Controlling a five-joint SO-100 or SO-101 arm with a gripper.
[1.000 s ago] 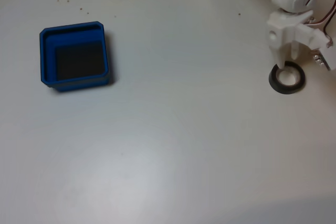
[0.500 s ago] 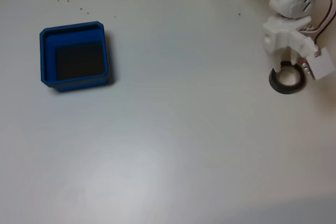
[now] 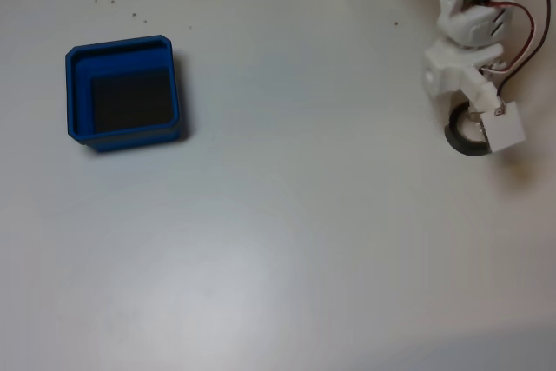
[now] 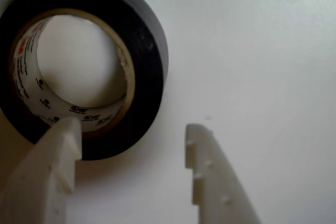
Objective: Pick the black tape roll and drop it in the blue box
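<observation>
I count one black tape roll [image 4: 84, 66], one blue box [image 3: 123, 93] and one gripper [image 4: 131, 135]. In the fixed view the tape roll [image 3: 459, 138] lies flat on the white table [image 3: 287, 241] at the right side, partly under the arm [image 3: 469, 32], well apart from the box at the left. In the wrist view my gripper's jaws stand apart: the left finger [image 4: 50, 177] has its tip in the roll's hole against the pale inner core, the right finger [image 4: 210, 177] sits outside the ring, clear of it. Nothing is gripped. The box holds nothing.
</observation>
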